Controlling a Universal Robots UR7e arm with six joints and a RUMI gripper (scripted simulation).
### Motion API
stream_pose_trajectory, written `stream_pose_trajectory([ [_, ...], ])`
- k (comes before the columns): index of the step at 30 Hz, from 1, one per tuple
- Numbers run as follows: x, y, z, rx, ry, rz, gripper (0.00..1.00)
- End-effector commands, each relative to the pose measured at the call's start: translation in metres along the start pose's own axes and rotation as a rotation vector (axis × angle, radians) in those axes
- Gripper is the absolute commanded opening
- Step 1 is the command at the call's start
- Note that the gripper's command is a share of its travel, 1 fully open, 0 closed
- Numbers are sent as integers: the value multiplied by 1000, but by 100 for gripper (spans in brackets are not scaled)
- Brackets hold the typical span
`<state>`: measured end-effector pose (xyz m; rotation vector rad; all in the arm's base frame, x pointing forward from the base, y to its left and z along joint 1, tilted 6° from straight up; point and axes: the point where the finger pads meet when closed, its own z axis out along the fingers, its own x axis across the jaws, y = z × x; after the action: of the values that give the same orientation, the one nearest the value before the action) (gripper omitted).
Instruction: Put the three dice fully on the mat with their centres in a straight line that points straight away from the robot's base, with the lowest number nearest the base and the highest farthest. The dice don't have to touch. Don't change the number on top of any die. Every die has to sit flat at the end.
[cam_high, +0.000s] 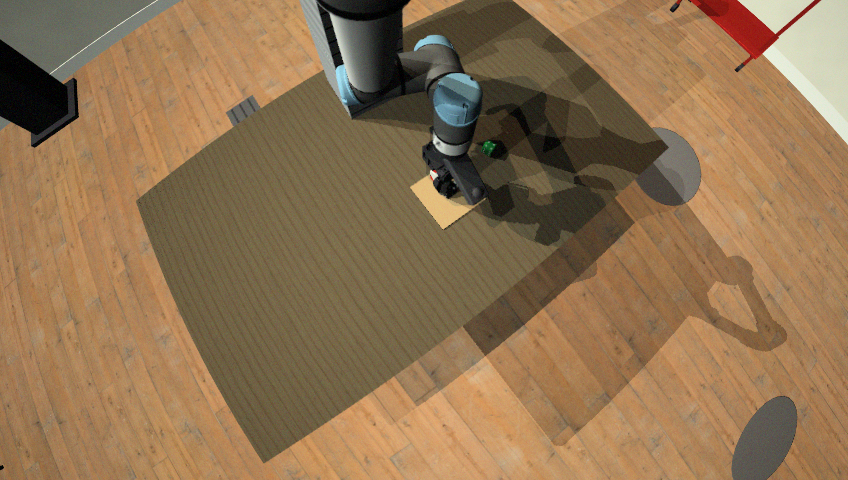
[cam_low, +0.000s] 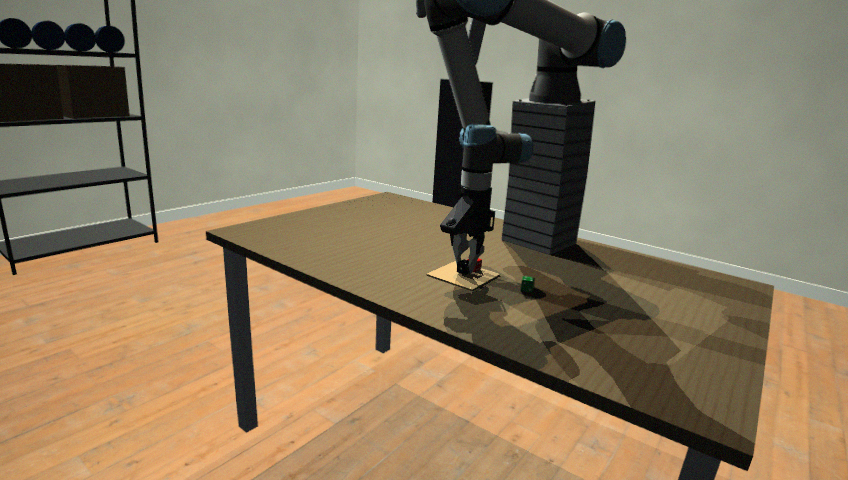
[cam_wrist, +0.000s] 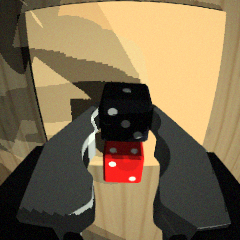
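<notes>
Top view, worktop (cam_high: 333, 261) (cam_low: 357, 249): here's the big brown slab, with the pedestal (cam_low: 538, 178) standing up at its base-side long edge.
Arm (cam_high: 455, 113) (cam_low: 477, 151): reaching in over that edge, wrist pointing down!
Mat (cam_high: 443, 215) (cam_low: 443, 274) (cam_wrist: 175, 60): pale tan, lying between the two long edges, well away from every corner.
Gripper (cam_high: 445, 187) (cam_low: 468, 267) (cam_wrist: 125, 105): low over the mat, jaws clamped on the black die.
Black die (cam_low: 462, 267) (cam_wrist: 125, 112): over the mat, one pip on one visible face and three on another; contact below, can't tell.
Red die (cam_low: 478, 263) (cam_wrist: 123, 165): beside the black one, at the mat's base-side edge; whether fully on, can't tell.
Green die (cam_high: 489, 148) (cam_low: 527, 284): off the mat, toward the short edge at the top view's right, alone on the worktop.
</notes>
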<state>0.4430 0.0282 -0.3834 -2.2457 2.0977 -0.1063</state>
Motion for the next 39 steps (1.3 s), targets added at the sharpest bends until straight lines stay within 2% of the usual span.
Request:
stream_pose_trajectory([
  [1,0,-1,0,1,0,0,10],
  [39,0,-1,4,1,0,0,10],
])
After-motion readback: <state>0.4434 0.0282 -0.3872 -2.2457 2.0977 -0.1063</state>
